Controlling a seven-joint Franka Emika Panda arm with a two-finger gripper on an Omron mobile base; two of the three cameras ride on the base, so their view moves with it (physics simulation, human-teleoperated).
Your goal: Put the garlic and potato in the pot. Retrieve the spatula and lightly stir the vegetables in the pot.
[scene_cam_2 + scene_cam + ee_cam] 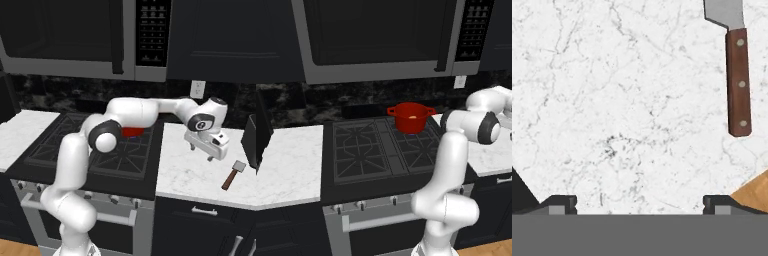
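The pot (410, 118) (pale vegetable pieces inside) sits on the stove (376, 150); the gripper (200, 153) gapes wide, empty.

Dim, flat rendered light; sharp throughout, no glare or blur.

Bare counter (612, 100) beside spatula (738, 80)

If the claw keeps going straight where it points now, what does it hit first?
Most likely bare marble counter. The open claw points down at the countertop right of the stove, with nothing between its fingertips in the hand view. The spatula lies off to one side of that line, so it would probably be missed.
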